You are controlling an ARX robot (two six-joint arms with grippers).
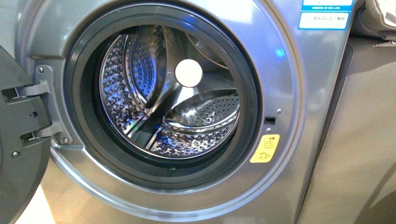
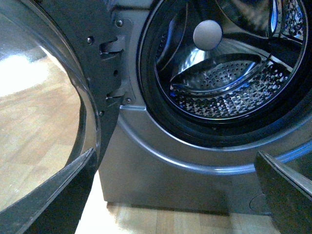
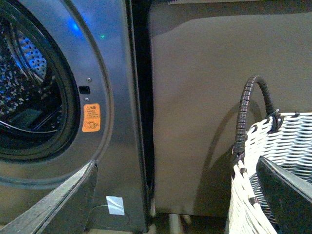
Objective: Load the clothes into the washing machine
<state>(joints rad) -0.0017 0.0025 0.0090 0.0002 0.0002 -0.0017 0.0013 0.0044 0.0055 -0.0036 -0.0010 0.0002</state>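
The washing machine (image 1: pixel 289 84) fills the front view, silver-grey, its round door (image 1: pixel 18 140) swung open to the left. Inside the dark gasket the perforated steel drum (image 1: pixel 168 93) holds no cloth. The clothes are not in the drum. Neither arm shows in the front view. My left gripper (image 2: pixel 175 161) is open, low in front of the machine's lower panel (image 2: pixel 161 170) below the porthole. My right gripper (image 3: pixel 175 165) is open too, near the machine's right edge (image 3: pixel 122 122), with one finger (image 3: pixel 287 195) over a white wicker basket (image 3: pixel 273 146).
A grey-brown panel (image 1: pixel 364 140) stands right of the machine. The basket carries a dark arched handle (image 3: pixel 243 112). The open door (image 2: pixel 73 58) juts out on the left arm's side. A beige cloth (image 1: pixel 378 16) lies at top right. The floor (image 2: pixel 161 219) is light wood.
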